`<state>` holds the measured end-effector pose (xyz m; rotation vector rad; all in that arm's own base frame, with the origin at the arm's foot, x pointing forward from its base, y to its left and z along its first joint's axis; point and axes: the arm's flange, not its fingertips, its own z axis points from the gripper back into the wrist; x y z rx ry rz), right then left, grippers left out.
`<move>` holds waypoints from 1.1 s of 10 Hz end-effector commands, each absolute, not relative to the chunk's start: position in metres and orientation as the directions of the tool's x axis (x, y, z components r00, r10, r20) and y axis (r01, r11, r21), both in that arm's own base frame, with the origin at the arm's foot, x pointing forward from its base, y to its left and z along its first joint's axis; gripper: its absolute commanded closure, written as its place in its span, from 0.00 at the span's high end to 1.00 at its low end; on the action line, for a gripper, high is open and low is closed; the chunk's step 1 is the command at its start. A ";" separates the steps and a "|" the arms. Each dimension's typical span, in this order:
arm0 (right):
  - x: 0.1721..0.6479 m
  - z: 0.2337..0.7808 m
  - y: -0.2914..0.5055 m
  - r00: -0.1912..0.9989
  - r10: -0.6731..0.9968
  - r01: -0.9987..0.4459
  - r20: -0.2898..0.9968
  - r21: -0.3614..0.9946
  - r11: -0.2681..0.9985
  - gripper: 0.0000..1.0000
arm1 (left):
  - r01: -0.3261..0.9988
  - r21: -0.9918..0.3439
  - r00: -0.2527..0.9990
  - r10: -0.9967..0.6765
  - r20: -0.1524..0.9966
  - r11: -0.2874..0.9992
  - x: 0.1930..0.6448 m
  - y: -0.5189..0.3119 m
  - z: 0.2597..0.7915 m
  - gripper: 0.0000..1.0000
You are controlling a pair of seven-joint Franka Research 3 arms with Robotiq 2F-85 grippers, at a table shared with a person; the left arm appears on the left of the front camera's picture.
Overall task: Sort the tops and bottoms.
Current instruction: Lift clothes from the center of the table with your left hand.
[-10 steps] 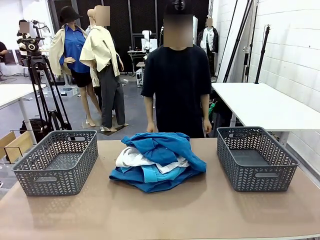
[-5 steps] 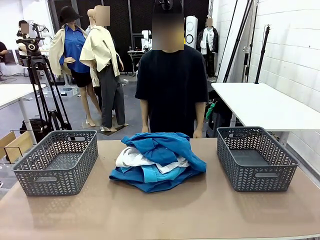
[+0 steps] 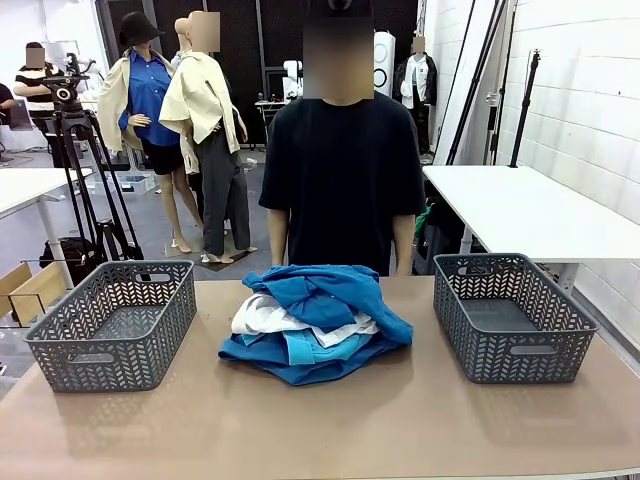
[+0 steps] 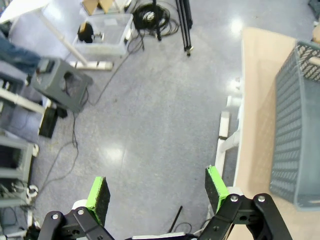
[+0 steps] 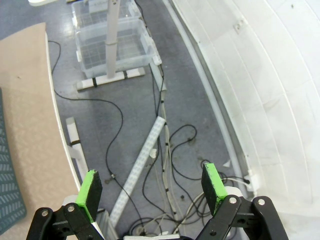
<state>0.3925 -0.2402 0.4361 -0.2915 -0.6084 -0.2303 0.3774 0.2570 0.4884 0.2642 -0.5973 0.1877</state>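
A heap of soft garments lies in the middle of the table in the front view: royal blue tops point(image 3: 325, 295) on top, a white one point(image 3: 262, 318) poking out at the left, a lighter turquoise piece point(image 3: 312, 347) low in front. No bottoms can be told apart in the heap. My left gripper point(image 4: 157, 192) hangs open over the floor beside the table's left end, with nothing between its green pads. My right gripper point(image 5: 150, 189) is open too, over the floor and cables off the right end.
A grey woven basket point(image 3: 115, 322) stands at the table's left and a second basket point(image 3: 512, 314) at the right. A person in a black T-shirt point(image 3: 343, 180) stands at the far edge behind the heap, arms down. The left basket's wall point(image 4: 295, 125) is close to my left gripper.
The person has stepped closer and shifted slightly left, the hands now hidden behind the table's far edge. The garments, baskets and right gripper have not moved; my left gripper has moved up and sideways a little.
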 end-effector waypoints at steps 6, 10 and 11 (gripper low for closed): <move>0.395 0.435 -0.240 0.798 -0.124 0.293 0.590 -0.199 0.935 1.00 | 0.361 0.107 0.610 -0.322 0.724 0.926 0.432 0.103 0.620 1.00; 0.395 0.435 -0.240 0.798 -0.124 0.293 0.590 -0.199 0.935 1.00 | 0.851 0.096 0.354 -0.699 0.621 0.516 0.418 -0.034 0.620 1.00; 0.395 0.435 -0.240 0.798 -0.124 0.293 0.590 -0.199 0.935 1.00 | 0.887 0.139 0.262 -0.729 0.632 0.440 0.415 -0.058 0.609 1.00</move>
